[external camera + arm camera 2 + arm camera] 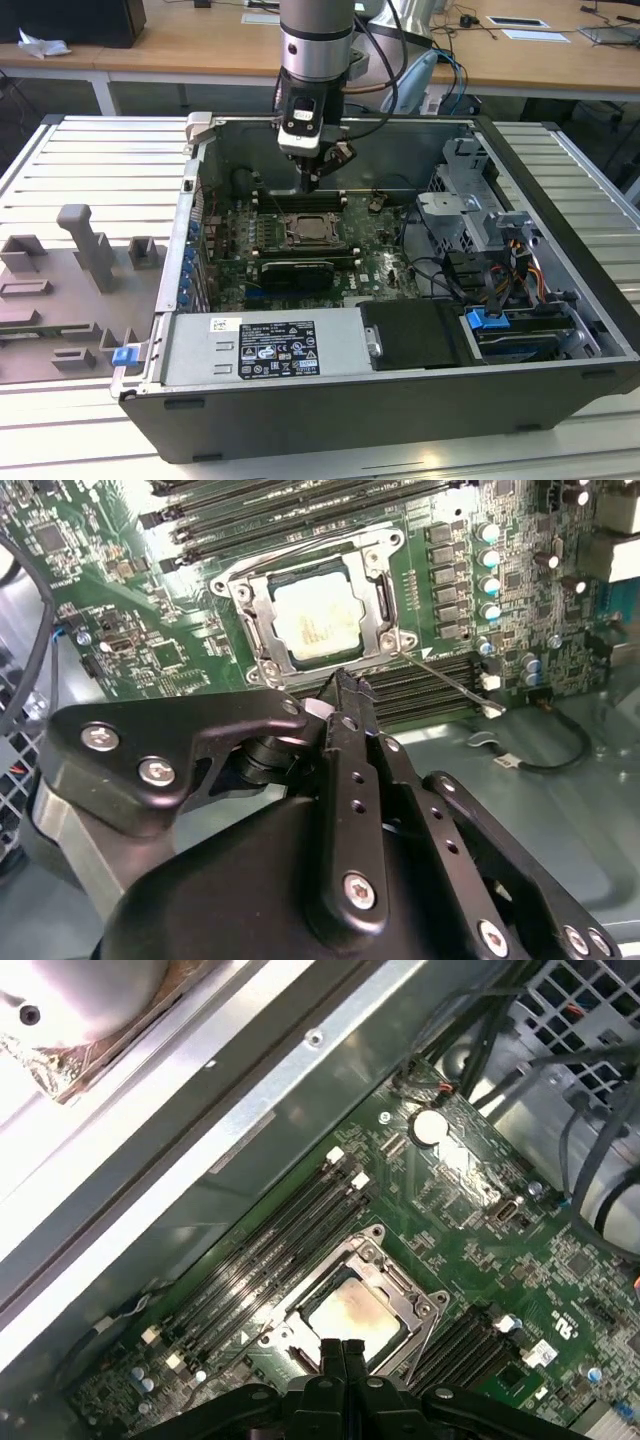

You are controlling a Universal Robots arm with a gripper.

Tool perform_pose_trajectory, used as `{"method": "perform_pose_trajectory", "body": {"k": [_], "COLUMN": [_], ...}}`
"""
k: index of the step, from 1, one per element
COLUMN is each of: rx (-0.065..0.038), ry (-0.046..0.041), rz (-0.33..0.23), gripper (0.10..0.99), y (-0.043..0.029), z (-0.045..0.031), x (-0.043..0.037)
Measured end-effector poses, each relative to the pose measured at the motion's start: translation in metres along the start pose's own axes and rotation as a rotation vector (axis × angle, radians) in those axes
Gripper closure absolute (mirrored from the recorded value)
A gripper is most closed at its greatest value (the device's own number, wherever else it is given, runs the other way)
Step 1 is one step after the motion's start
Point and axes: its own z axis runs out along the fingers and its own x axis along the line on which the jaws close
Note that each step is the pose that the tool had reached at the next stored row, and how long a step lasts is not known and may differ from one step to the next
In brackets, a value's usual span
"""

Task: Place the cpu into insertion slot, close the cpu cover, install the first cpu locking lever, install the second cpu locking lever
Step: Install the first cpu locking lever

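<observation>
The cpu (315, 620) lies flat in the socket on the green motherboard (130, 650), tan-silver top showing. The cpu cover (252, 608), a grey metal frame, lies down around it. One thin locking lever (450, 680) runs from a socket corner out across the memory slots. My gripper (345, 685) hangs just above the socket's edge, fingers pressed together with nothing between them. In the exterior view my gripper (312, 183) points down over the cpu (312, 232) inside the open computer case (560, 180). The first wrist view has the gripper (341, 1350) over the cpu (345, 1312) and cover (405, 1295).
Black memory slots (270, 1245) flank the socket on both sides. A long black card (296, 272) sits in front of the socket, the power supply (270, 348) at the case front, and drive cages with cables (480, 230) on the exterior view's right. Grey fixtures (85, 250) stand outside on the left.
</observation>
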Motion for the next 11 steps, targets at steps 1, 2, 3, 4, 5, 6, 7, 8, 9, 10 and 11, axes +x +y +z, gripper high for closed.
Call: {"method": "perform_pose_trajectory", "body": {"k": [1,2,3,4,5,6,7,8,9,10,11], "rx": [0.0,0.0,0.001,0.001,0.001,0.001,0.001,0.002,0.002,0.002,0.002], "ry": [0.0005,0.0012,0.0019,0.0027,0.0038,0.0045,0.0049,0.0056,0.0061,0.007,0.0081], "rz": [-0.009,-0.024,-0.037,-0.055,-0.076,-0.09,-0.099,-0.112,-0.121,-0.14,-0.161], "gripper": [0.98,0.98,0.98,0.98,0.98,0.98,0.98,0.98,0.98,0.98,0.98], "y": [0.0,0.0,0.0,0.0,0.0,0.0,0.0,0.0,0.0,0.0,0.0], "z": [0.0,0.0,0.0,0.0,0.0,0.0,0.0,0.0,0.0,0.0,0.0], "x": [0.0,0.0,0.0,0.0,0.0,0.0,0.0,0.0,0.0,0.0,0.0]}}
